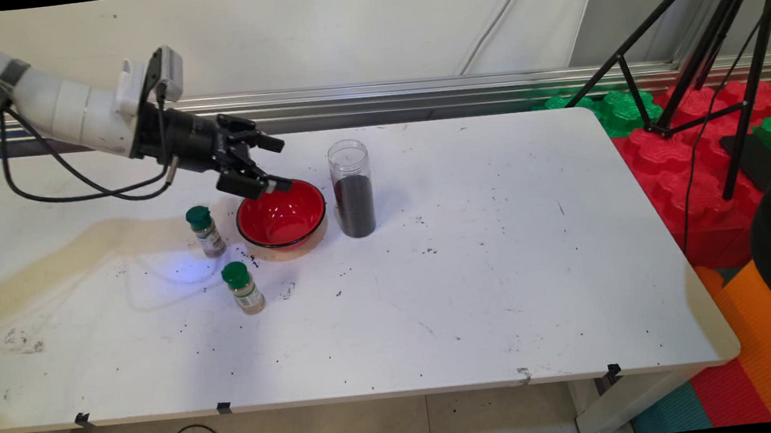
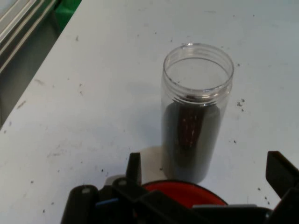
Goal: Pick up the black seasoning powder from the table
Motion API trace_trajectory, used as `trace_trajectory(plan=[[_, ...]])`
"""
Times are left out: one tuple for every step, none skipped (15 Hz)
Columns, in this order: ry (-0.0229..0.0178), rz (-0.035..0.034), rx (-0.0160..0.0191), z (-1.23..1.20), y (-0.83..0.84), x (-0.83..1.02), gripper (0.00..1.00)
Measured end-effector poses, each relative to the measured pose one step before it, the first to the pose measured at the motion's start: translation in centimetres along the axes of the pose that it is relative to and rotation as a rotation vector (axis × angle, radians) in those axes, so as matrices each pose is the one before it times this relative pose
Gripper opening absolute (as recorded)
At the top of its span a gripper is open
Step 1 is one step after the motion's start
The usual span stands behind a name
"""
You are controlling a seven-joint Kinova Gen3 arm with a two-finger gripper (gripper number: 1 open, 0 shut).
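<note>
White table (image 1: 478, 292), scuffed, speckled with dark crumbs, stained tan along the left side. Red bowl (image 1: 281, 217) standing on it toward the far left, black-rimmed, tan underneath. Just right of the bowl, apart from it, a tall clear jar (image 1: 352, 188) (image 2: 196, 112), upright, open-topped, roughly two-thirds full of dark grains. Just left of the bowl, a small green-capped spice bottle (image 1: 204, 231), upright. Nearer than the bowl and slightly left, a second green-capped bottle (image 1: 243, 287), also upright, near the first yet not touching.
</note>
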Motion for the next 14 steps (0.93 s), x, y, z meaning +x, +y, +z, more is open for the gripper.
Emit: trace_trajectory(plan=[[0.00612, -0.00080, -0.00130, 0.265, -0.041, -0.124, 1.00], [0.00860, -0.00108, -0.00197, 0.335, -0.048, -0.157, 1.00], [0.01159, -0.00200, -0.00315, 0.468, -0.062, -0.220, 1.00], [0.01133, -0.00244, -0.00347, 0.455, -0.055, -0.244, 1.00], [0.00926, -0.00279, -0.00197, 0.397, -0.036, -0.224, 1.00], [0.00560, -0.00207, -0.00149, 0.280, -0.035, -0.152, 1.00], [0.00880, -0.00347, -0.00216, 0.444, -0.053, -0.227, 1.00], [0.00641, -0.00182, -0.00191, 0.375, -0.043, -0.179, 1.00], [0.00596, -0.00205, -0.00207, 0.393, -0.028, -0.190, 1.00], [0.00768, -0.00266, -0.00249, 0.528, -0.032, -0.283, 1.00], [0.00842, -0.00135, -0.00345, 0.629, -0.048, -0.302, 1.00], [0.00401, -0.00025, -0.00128, 0.310, -0.029, -0.148, 1.00], [0.00588, -0.00018, -0.00224, 0.442, -0.033, -0.225, 1.00], [0.00373, 0.00052, -0.00170, 0.305, -0.018, -0.143, 1.00]])
